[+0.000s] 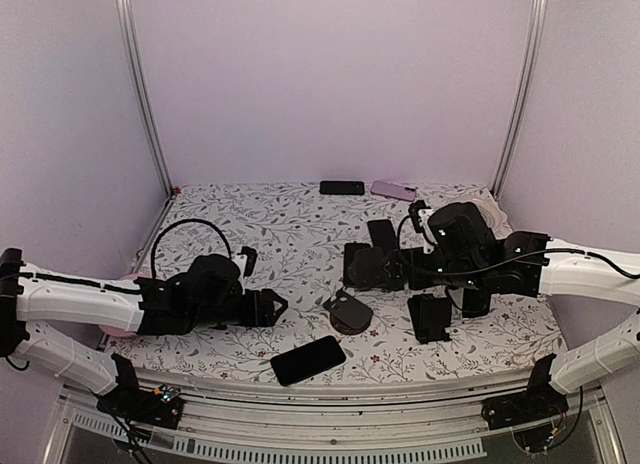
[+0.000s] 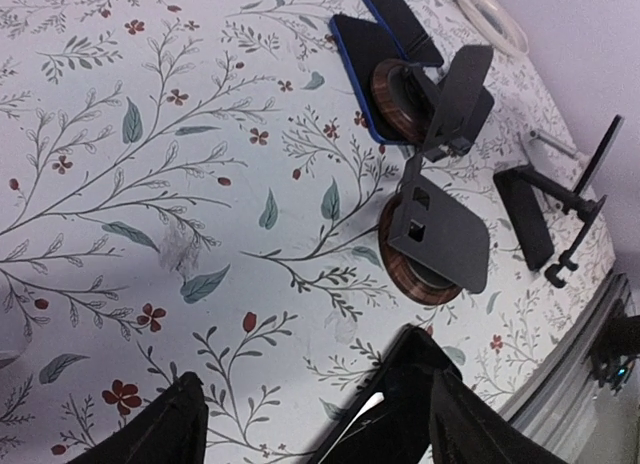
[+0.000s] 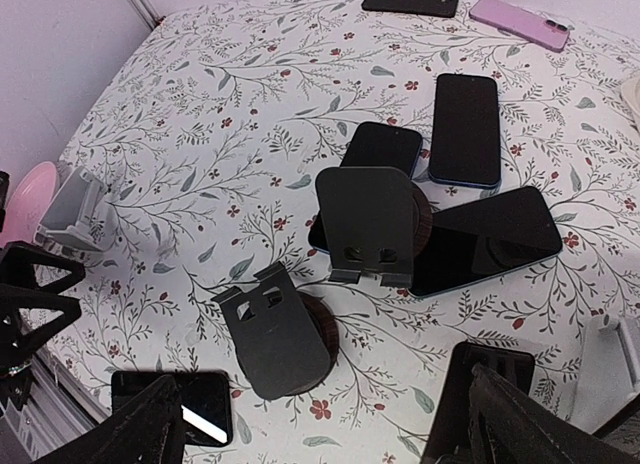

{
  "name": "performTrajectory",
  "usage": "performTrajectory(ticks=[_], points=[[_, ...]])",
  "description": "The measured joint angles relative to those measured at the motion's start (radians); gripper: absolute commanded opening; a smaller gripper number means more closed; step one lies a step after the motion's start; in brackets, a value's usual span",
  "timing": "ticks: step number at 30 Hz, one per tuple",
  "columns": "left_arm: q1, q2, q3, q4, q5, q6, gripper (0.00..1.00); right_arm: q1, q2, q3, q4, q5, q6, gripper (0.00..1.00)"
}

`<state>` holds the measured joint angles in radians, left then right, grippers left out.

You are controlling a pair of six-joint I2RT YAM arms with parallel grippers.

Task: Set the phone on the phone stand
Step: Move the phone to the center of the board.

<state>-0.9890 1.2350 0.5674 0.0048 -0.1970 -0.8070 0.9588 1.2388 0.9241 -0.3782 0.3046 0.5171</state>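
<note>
Nothing done yet: glossy black slab phone (image 1: 308,360) lies flat on floral-cloth desk (image 1: 260,224) nr front edge, apart from black-plate stand on round wood base (image 1: 347,312). Left end effector (image 2: 315,424) spread apart over it, empty; right end effector (image 3: 320,424) wide apart, empty. Grasp + placing left.

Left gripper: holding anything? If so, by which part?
Nothing is held. The left gripper is open, its fingers empty; the phone lies flat nearby, apart from it.
</note>
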Motion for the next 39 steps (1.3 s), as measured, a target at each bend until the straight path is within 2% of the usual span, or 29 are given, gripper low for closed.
performTrajectory(ticks=[3, 8, 19, 28, 39], points=[[-0.037, 0.071, 0.009, -0.004, 0.009, 0.035, 0.88, 0.000, 0.000, 0.000, -0.004, -0.014, 0.006, 0.99], [-0.132, 0.175, 0.049, -0.029, 0.010, 0.095, 0.94, 0.000, -0.009, 0.000, -0.027, -0.024, 0.011, 0.99], [-0.292, 0.389, 0.229, -0.154, -0.039, 0.214, 0.97, 0.000, -0.048, 0.000, -0.049, -0.031, 0.014, 0.99], [-0.316, 0.503, 0.325, -0.267, -0.108, 0.262, 0.97, 0.000, -0.072, -0.004, -0.048, -0.050, 0.014, 0.99], [-0.320, 0.555, 0.378, -0.287, -0.134, 0.281, 0.97, 0.000, -0.099, -0.031, -0.040, -0.057, 0.014, 0.99]])
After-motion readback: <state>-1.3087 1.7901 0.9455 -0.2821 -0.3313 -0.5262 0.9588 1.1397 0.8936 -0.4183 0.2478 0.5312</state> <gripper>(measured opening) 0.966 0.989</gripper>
